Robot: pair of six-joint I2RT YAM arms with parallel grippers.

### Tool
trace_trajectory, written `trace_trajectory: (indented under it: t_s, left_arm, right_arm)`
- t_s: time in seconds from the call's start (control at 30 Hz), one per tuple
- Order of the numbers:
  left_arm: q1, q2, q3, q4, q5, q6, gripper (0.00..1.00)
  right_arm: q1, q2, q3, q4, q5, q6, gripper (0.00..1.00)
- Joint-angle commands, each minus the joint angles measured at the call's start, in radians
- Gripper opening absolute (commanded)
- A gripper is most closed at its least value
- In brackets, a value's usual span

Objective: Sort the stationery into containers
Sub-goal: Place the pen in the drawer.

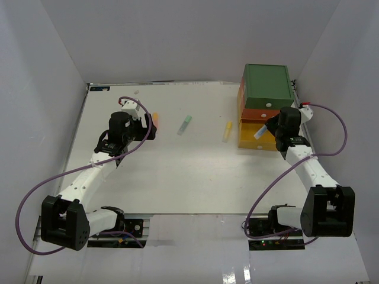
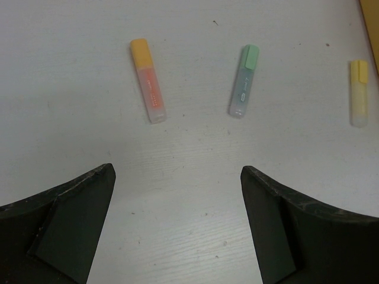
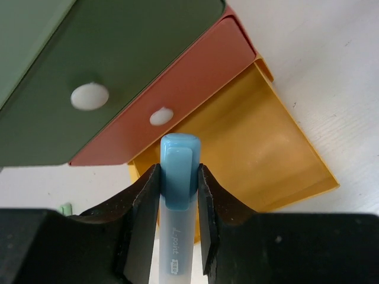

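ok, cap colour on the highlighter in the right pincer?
Highlighter cap is light blue; clearest in right wrist view.

Robot lab test cell, tabletop rig. My two arms [image 1: 89,177] sit bolted at the near edge of a plain white table [image 1: 195,183], with bare white panel walls [image 1: 41,89] boxing it in on three sides. Loose purple cables [image 1: 345,131] loop off the arms, and the base mounts [image 1: 275,219] show exposed wiring. The only props on the table are a stack of coloured drawers [image 1: 266,86] and a few highlighters [image 1: 185,125]. It reads as a staged data-collection setup.
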Motion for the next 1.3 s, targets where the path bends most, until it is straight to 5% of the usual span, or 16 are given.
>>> trace_trajectory:
  t_s: [0.0, 0.27, 0.73, 0.97, 1.27]
  left_arm:
    - [-0.002, -0.009, 0.035, -0.006, -0.009, -0.001, 0.98]
    - [-0.002, -0.013, 0.035, -0.008, -0.008, -0.001, 0.98]
    - [-0.002, -0.022, 0.038, -0.008, -0.003, -0.003, 0.98]
    - [-0.002, -0.027, 0.040, -0.006, 0.002, -0.003, 0.98]
    - [-0.002, -0.024, 0.038, -0.009, 0.000, -0.003, 0.98]
  right_arm:
    - [-0.027, 0.027, 0.004, 0.092, 0.000, 0.150, 0.16]
    - [-0.053, 0.116, 0.019, 0.104, 0.038, 0.270, 0.26]
    - [-0.053, 0.169, -0.018, 0.121, -0.031, 0.248, 0.49]
    - [-0.002, 0.176, 0.031, 0.133, -0.157, -0.030, 0.59]
    - [0.338, 0.222, 0.207, -0.051, 0.121, -0.341, 0.61]
